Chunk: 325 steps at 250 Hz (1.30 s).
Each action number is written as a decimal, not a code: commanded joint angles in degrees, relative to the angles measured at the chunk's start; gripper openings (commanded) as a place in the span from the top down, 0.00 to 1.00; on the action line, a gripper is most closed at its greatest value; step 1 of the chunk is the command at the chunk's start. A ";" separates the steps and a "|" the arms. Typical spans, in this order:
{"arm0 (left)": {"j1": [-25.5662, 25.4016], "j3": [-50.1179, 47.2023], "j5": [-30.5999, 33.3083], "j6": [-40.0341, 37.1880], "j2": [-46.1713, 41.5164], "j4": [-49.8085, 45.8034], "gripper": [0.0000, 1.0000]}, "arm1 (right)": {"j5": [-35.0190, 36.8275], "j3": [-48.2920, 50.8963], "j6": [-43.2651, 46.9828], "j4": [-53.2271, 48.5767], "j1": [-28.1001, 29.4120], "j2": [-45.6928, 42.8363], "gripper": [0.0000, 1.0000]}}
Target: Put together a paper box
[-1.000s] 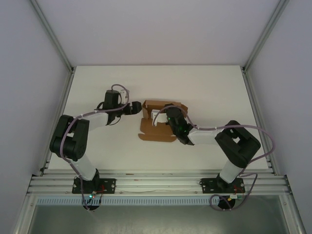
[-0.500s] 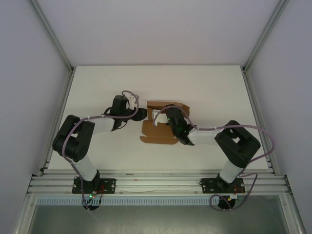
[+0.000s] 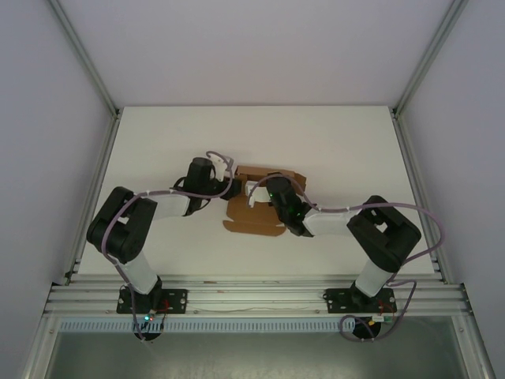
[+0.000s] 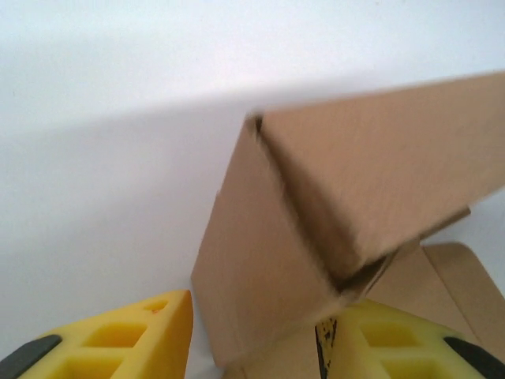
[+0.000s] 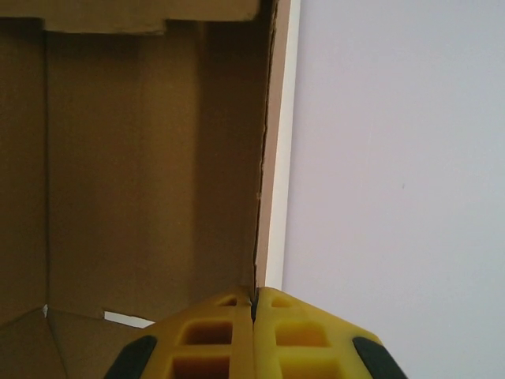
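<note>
Top external view: the paper box (image 3: 254, 218) sits near the middle of the table (image 3: 158, 134), well away from all four edges. It is brown and only partly folded. One flat flap lies on the table on the side toward the near edge, and a wall stands up on the side toward the far edge. The left pincer (image 3: 232, 188) is at the left end of the box. The right pincer (image 3: 259, 193) is over the box, just beside the left one.

Left wrist view: the left pincer (image 4: 254, 328) has its two yellow fingers standing apart. A folded corner of the paper box (image 4: 260, 237) sits between them. One side of the box leans up and over like a little roof. The right-hand finger touches the box. The left-hand finger is just beside it. I cannot tell if the fingers are squeezing the box or only sitting around it. The white table (image 4: 102, 158) shows behind.

Right wrist view: the right pincer (image 5: 254, 304) has its two yellow fingers pressed together. The thin edge of a standing wall of the paper box (image 5: 150, 158) runs straight down into the line between them, so it is pinching that wall. The inside of the box is to the left of the wall. The bare table (image 5: 394, 158) is to the right.
</note>
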<state>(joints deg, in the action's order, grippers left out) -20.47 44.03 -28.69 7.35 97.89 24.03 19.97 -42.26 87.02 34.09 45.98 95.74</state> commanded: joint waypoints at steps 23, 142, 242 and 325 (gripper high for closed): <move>-2.51 1.88 6.80 -1.85 2.15 3.71 0.56 | 0.93 0.78 -2.79 -3.02 1.14 0.03 1.00; -8.97 -0.08 25.19 -2.42 5.59 9.23 0.89 | 4.55 -1.69 -20.97 -11.75 3.57 -2.08 1.00; -10.17 -2.45 21.68 -5.70 4.86 13.82 1.00 | -6.09 1.93 -46.03 -23.26 2.93 -23.46 0.28; -11.76 -6.90 20.41 -5.10 4.13 19.30 1.00 | -35.83 -8.13 -81.51 -31.09 -15.31 -25.63 0.10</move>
<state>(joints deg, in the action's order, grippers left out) -31.07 39.42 -6.17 2.48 102.48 40.47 -2.57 -43.42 20.71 9.43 32.88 65.19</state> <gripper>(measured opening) 0.087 0.880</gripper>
